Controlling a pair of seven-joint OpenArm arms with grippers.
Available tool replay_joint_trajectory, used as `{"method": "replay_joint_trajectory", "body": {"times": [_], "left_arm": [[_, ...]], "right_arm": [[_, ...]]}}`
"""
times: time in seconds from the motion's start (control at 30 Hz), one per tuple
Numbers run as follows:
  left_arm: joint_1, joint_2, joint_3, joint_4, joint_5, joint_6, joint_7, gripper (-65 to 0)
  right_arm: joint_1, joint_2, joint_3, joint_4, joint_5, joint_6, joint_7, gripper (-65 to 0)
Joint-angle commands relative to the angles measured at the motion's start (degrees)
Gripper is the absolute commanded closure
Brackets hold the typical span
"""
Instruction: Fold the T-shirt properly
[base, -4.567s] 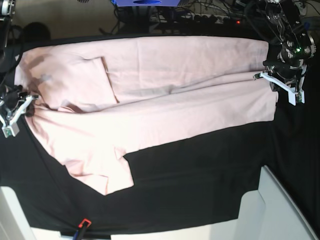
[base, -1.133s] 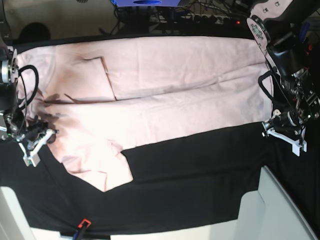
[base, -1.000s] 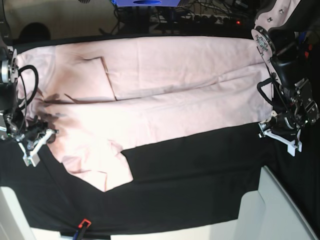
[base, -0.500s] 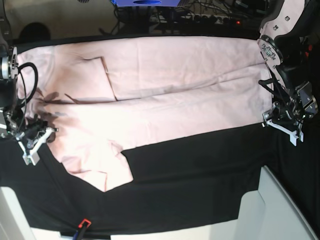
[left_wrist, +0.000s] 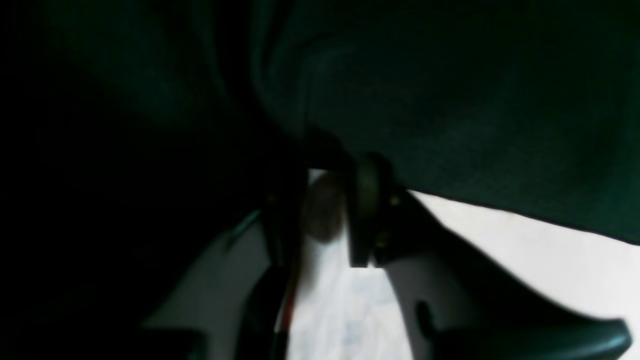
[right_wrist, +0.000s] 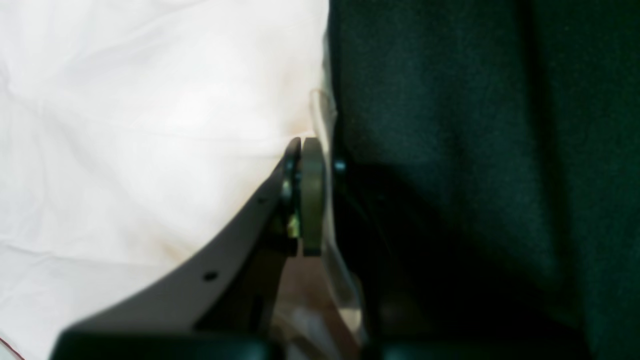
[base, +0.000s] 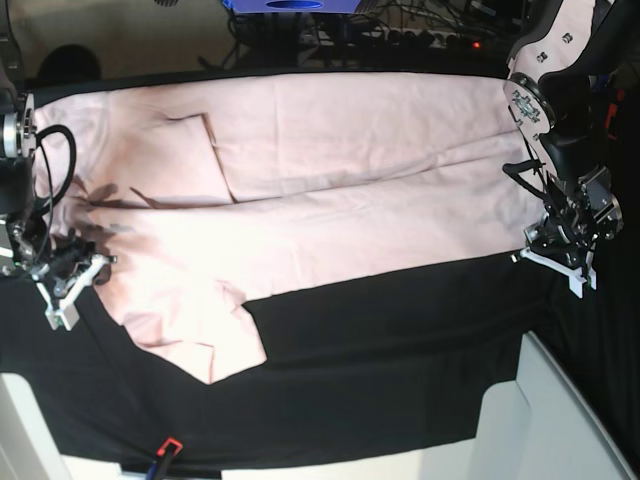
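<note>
One T-shirt (base: 330, 190), pale pink, plain side up, spread wide across the far half of the desk; you see no print on it. One black cloth (base: 400, 370) covers the desk under it and shows bare along the near side. One sleeve (base: 170, 150) is folded in at the far corner on the base view's left; a second sleeve (base: 215, 345) juts toward the near edge, flat on the black cloth. A long crease runs across the shirt's middle, side to side.

Two arms, one at each end of the shirt. Your right gripper (base: 68, 290) sits at the shirt's edge on the base view's left. In the right wrist view its fingers (right_wrist: 311, 195) are pressed flat together at the boundary between pink fabric (right_wrist: 150, 125) and black cloth (right_wrist: 475, 150); a thin fold of pale material lies just beside them, but you cannot tell whether any of it is caught between them.

Your left gripper (base: 558, 250) is down at the shirt's near corner on the base view's right. The left wrist view is dark and blurred: two fingers (left_wrist: 367, 210) stand narrowly apart with a pale lump (left_wrist: 322, 207) between them, likely shirt hem, though you cannot tell whether they have it pinched.

One small red-and-black object (base: 165, 450) lies at the near edge.
</note>
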Motion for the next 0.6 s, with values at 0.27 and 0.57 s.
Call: {"method": "replay_joint_trajectory", "body": {"times": [0.27,0.57], "left_arm": [[-0.5,0.4,-0.1,0.3,0.5,-2.9,3.3,0.0],[0.2,2.7,-0.2,13.8,0.5,-4.6,9.9,0.0]], "right_arm": [[1.1,0.8,0.4,3.9,0.3,0.2,0.1,0.0],[1.6,1.0,0.4,4.3,0.3,0.2,0.3,0.0]]}}
